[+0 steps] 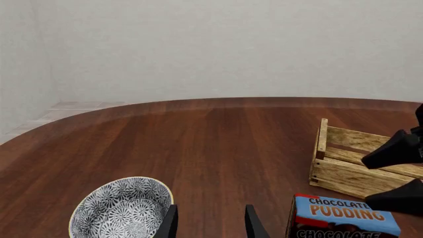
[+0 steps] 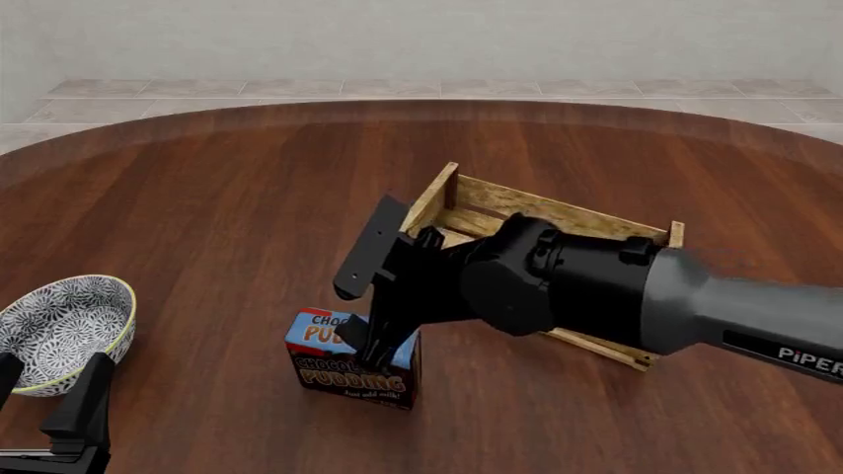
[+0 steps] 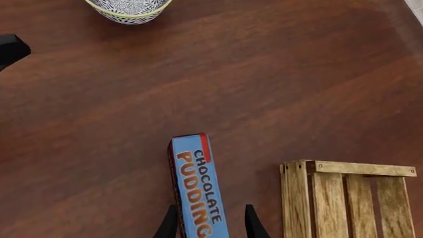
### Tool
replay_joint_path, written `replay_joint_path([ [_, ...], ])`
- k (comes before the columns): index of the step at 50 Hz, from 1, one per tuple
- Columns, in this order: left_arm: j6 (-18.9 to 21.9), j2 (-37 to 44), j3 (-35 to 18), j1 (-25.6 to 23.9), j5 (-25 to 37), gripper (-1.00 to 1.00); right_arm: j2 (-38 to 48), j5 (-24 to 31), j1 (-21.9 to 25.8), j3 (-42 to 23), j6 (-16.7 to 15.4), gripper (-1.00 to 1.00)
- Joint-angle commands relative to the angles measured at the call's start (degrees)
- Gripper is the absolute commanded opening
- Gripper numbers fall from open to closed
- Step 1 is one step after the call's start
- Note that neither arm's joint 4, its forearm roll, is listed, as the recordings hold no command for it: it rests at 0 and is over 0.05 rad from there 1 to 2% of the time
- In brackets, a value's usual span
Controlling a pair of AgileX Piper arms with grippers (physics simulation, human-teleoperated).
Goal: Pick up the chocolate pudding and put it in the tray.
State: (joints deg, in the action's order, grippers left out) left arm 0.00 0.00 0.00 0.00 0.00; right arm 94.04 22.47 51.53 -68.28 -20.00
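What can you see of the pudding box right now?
The pudding box is a small carton with a light blue top, red-orange "CHOCOLATE PUDDING" lettering and a dark brown front. It stands on its narrow edge on the table, just in front of the crate. The right end effector is above it, its fingers not yet down around it; contact is unclear.

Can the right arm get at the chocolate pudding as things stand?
Probably yes. The right gripper is open with its fingers still above the chocolate pudding, which stands upright on the table with nothing between. Contact can't be confirmed.
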Motion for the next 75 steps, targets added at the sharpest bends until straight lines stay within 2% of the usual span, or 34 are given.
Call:
replay_joint_path([
  [1, 0.00, 0.00, 0.00, 0.00, 0.00, 1.00, 1.27, -0.73, -0.64, 0.08, 0.37, 1.00],
  [46, 0.00, 0.00, 0.00, 0.00, 0.00, 1.00, 4.01, -3.28, -0.01, 1.80, 2.95, 1.00],
  [75, 0.00, 0.00, 0.00, 0.00, 0.00, 1.00, 5.90, -3.26, -0.06, 1.57, 2.64, 1.00],
])
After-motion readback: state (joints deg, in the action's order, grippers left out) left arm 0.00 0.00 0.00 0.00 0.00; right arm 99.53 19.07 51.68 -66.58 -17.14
